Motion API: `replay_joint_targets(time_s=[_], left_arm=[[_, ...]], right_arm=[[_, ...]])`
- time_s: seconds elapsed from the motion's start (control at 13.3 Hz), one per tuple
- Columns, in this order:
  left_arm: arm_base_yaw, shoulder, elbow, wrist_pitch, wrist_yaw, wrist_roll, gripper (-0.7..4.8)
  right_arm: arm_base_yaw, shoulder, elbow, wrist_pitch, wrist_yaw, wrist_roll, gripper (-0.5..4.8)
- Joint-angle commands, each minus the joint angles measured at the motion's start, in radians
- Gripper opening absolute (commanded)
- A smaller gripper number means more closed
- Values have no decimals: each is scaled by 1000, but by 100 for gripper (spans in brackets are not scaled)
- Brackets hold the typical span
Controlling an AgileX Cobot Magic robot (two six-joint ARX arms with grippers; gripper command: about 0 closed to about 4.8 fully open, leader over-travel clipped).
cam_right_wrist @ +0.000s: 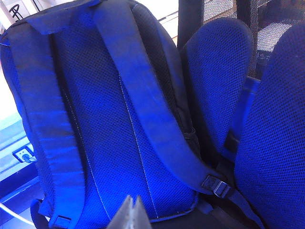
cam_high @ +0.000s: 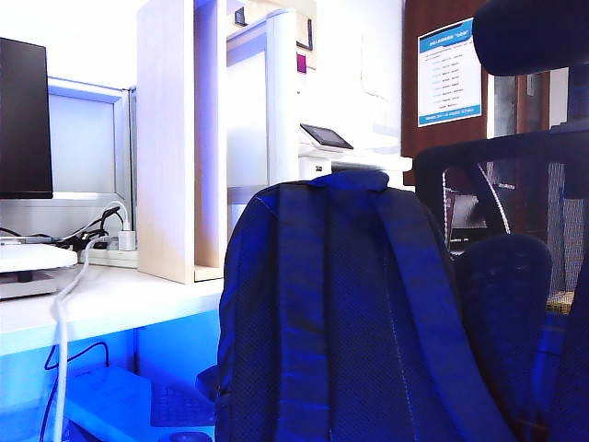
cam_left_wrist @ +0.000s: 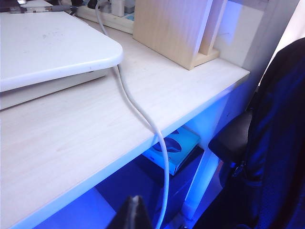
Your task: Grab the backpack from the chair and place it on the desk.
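Showing left gripper (cam_left_wrist: 135, 210) shut over desk (cam_left_wrist: 71, 138), right gripper (cam_right_wrist: 134, 212) shut facing backpack (cam_right_wrist: 109, 119)

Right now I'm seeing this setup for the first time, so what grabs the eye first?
The big navy backpack fills the foreground, standing upright on the chair with its straps facing the camera. Left of it runs the white desk, crossed by a white cable. The left gripper near the desk and the right gripper before the backpack are shut and empty.
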Motion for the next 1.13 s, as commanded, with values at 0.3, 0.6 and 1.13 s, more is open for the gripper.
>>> replay_joint_targets(time_s=[0.3,0.6,1.13], left_arm=[[0,0,-2,-17,35,-7,-6],[0,0,-2,-1,190,-6,7],[0,0,-2,224,457,-108,207]], right_arm=[[0,0,-4,10,3,-2,-7],[0,0,-3,11,3,-2,-7],[1,0,-2,17,-64,-1,-6]])
